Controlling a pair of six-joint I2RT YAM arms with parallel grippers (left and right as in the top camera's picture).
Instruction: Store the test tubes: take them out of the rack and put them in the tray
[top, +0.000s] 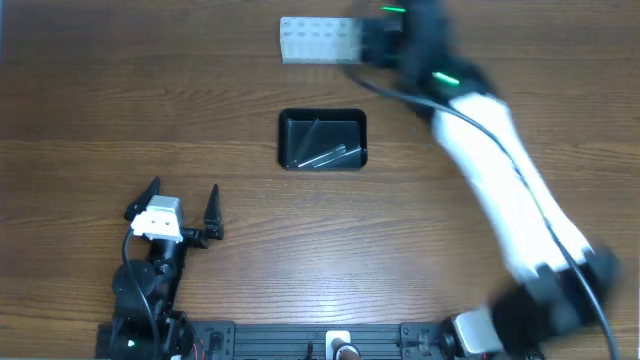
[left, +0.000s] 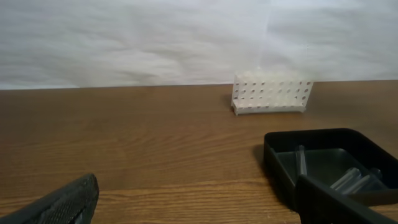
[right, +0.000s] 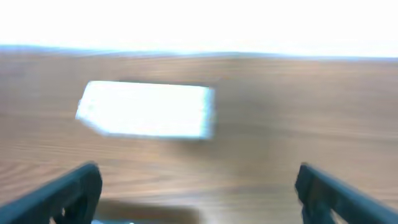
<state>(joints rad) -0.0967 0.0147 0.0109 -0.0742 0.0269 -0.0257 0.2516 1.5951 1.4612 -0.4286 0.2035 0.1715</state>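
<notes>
The right arm reaches across the worktop (top: 120, 100) to the white test tube rack (top: 318, 40) at the far edge. Its gripper (right: 199, 177) is near the rack, jaws released with nothing between them, moving fast high above the worktop. The left gripper (top: 182, 203) hangs close to its base, jaws spread and empty, well clear of that route. Between rack and bases, the black tray (top: 282, 140) holds a few clear test tubes (top: 322, 152) lying flat. Whether the rack holds any more, I cannot tell.

Blurred rack (right: 146, 110), contents indiscernible
</notes>
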